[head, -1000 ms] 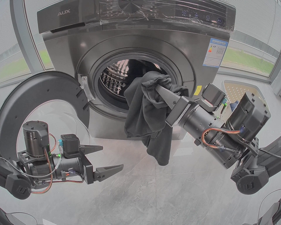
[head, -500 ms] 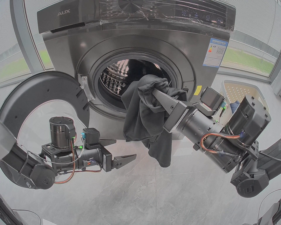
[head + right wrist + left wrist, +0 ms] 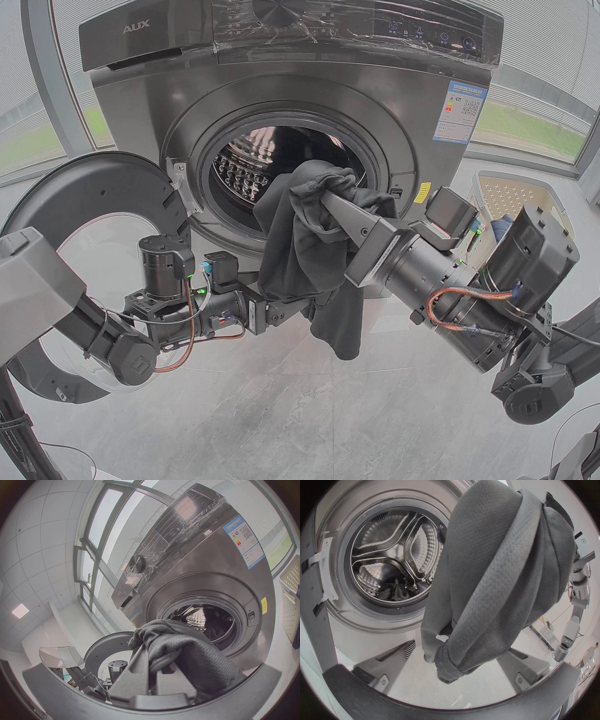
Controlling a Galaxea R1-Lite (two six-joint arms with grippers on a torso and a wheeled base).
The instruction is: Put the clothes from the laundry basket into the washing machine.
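A dark grey garment [image 3: 300, 250] hangs in front of the washing machine's round opening [image 3: 250, 162]. My right gripper [image 3: 326, 199] is shut on its bunched top, seen up close as the right gripper [image 3: 154, 662] pinching the garment [image 3: 190, 655]. My left gripper [image 3: 302, 303] is open low at the garment's hanging part. From the wrist, the left gripper [image 3: 460, 647] has its fingers [image 3: 400, 653] spread wide with the garment's [image 3: 493, 573] lower end between them, untouched. Some dark clothing [image 3: 397, 592] lies inside the drum [image 3: 390, 552].
The machine's round door [image 3: 94, 200] stands swung open at the left, behind my left arm. A white laundry basket [image 3: 509, 190] with a blue item [image 3: 500, 226] sits right of the machine. Grey tiled floor [image 3: 281, 406] lies in front.
My left arm has swung right and forward, bringing its open gripper up to the hanging garment's lower part. The right gripper with the garment has shifted slightly left.
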